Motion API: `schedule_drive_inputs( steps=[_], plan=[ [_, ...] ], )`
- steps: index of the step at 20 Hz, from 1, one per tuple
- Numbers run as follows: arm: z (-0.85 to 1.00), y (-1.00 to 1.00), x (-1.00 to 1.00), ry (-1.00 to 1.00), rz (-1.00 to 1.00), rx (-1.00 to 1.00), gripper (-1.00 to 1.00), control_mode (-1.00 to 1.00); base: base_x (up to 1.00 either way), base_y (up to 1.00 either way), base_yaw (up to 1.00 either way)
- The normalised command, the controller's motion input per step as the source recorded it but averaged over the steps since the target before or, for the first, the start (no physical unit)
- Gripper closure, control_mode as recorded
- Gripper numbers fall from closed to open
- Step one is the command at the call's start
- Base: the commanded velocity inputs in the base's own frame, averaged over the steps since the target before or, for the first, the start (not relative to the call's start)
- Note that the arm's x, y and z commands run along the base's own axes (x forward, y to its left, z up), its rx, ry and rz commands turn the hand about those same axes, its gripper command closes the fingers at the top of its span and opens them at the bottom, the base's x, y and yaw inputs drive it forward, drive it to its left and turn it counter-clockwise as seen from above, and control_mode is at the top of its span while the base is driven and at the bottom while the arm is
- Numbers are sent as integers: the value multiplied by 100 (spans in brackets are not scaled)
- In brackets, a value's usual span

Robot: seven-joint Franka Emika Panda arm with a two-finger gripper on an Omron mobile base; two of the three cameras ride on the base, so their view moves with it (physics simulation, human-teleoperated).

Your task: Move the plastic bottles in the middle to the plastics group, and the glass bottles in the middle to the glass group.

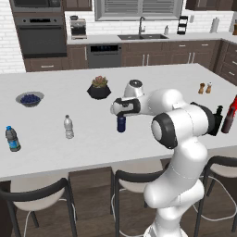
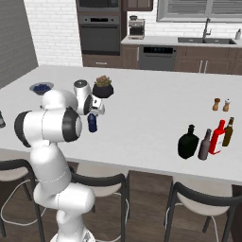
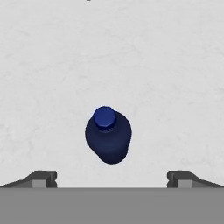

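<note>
One small navy bottle (image 3: 108, 135) standing upright on the white counter (image 1: 55, 148), blue cap up, right under the hand. Gripper (image 3: 112, 179) hanging just above it, fingers spread wide on either side and touching nothing, so nothing grasped. Same bottle (image 1: 121, 124) peeking out below the hand in the left base view, roughly mid-counter, nearer the front edge than the back.

Over on the left side: small clear water bottle (image 1: 68, 127) with a white cap, and further left, close to the front edge, a dark grey bottle with a blue label (image 1: 12, 139). Both upright, well apart from the navy one.

Way over on the right, near the front edge, a tight little cluster: squat black bottle (image 2: 188, 142), slim brown bottle (image 2: 205, 144) just beside it, then the tall red bottle (image 2: 218, 137), plus one more dark bottle (image 2: 229, 132) at the right end of the row. Hard to tell whether any of those actually touch.

Further back on the right, two tiny shakers (image 2: 221, 104) side by side. Far side of the counter: dark pot with a plant (image 1: 99, 88) near the middle, bowl of blueberries (image 1: 30, 98) off to the left.
</note>
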Motion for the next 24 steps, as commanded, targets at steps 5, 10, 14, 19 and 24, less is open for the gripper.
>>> schedule_drive_inputs(
  steps=[5, 10, 14, 19, 24],
  plan=[
    [-9, 1, 1, 0, 0, 0, -100, -100, 0, 0, 0],
    [-11, 8, 3, 0, 0, 0, -100, -100, 0, 0, 0],
    [-13, 8, 2, 0, 0, 0, -100, -100, 0, 0, 0],
    [-10, 2, 15, 0, 0, 0, -100, -100, 0, 0, 0],
    [-3, 0, 24, 0, 0, 0, -100, -100, 0, 0, 0]
  ],
)
